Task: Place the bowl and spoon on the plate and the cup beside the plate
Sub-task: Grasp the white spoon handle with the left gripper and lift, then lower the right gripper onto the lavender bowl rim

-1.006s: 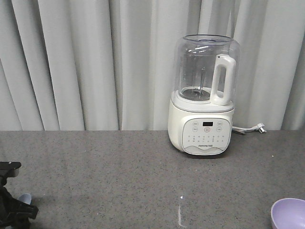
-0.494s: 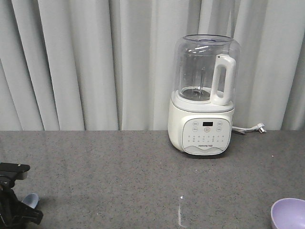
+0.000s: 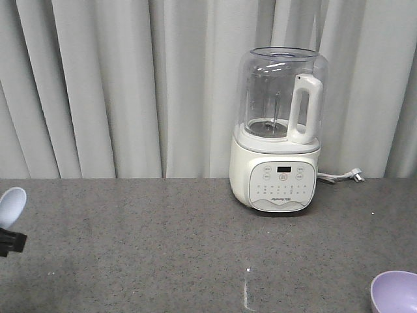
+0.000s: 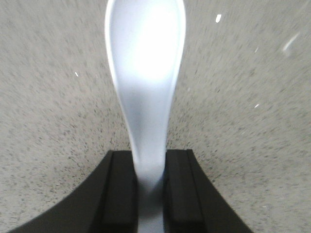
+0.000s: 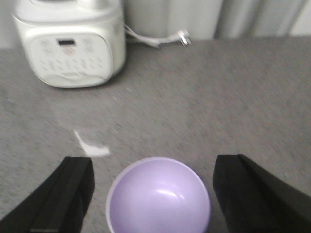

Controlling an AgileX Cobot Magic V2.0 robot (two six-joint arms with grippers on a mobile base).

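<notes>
The pale-blue spoon [image 4: 146, 73] is held by its handle between the black fingers of my left gripper [image 4: 149, 162], scoop pointing away, above the grey counter. In the front view the spoon's scoop [image 3: 12, 205] shows at the far left edge, with a bit of the left gripper [image 3: 10, 242] under it. The lavender bowl [image 5: 158, 196] sits upright on the counter well below and beyond the wide-open fingers [image 5: 68, 194] of my right gripper [image 5: 154, 164], untouched on both sides. The bowl [image 3: 394, 292] lies at the front view's bottom right. The plate and the cup are out of view.
A white blender [image 3: 279, 130] with a clear jug stands at the back of the grey counter [image 3: 163, 248], its cord and plug [image 3: 345, 175] trailing right. Grey curtains hang behind. A white mark [image 5: 92, 148] lies on the counter left of the bowl.
My left gripper has risen with the spoon, which now shows higher at the left edge of the front view. The bowl has not moved.
</notes>
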